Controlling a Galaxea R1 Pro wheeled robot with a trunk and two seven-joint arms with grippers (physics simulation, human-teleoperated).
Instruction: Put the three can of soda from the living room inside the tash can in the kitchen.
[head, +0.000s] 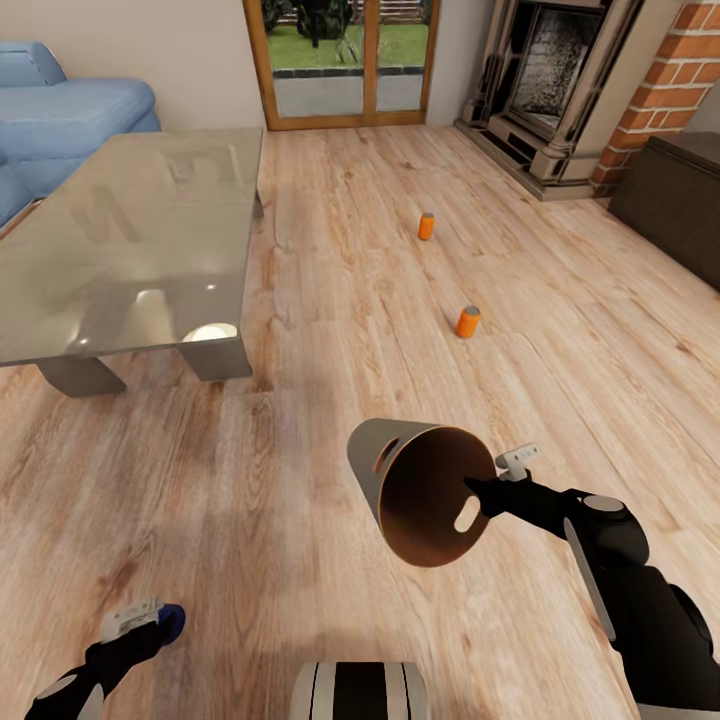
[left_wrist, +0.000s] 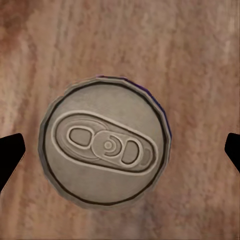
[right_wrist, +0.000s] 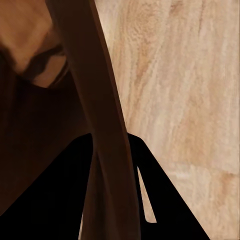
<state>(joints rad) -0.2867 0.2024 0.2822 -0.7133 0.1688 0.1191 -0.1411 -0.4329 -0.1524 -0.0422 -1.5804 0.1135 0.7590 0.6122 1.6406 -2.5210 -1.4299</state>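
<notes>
Your left gripper (left_wrist: 120, 145) hung spread over the blue can (left_wrist: 106, 141): prob. light, slick, dentable, so grip mid-body. Right gripper (right_wrist: 117, 170) pinched the bin (head: 425, 495) rim.

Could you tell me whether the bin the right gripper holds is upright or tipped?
Tipped: the trash can lies sideways in the right gripper, its empty mouth facing the camera.
</notes>
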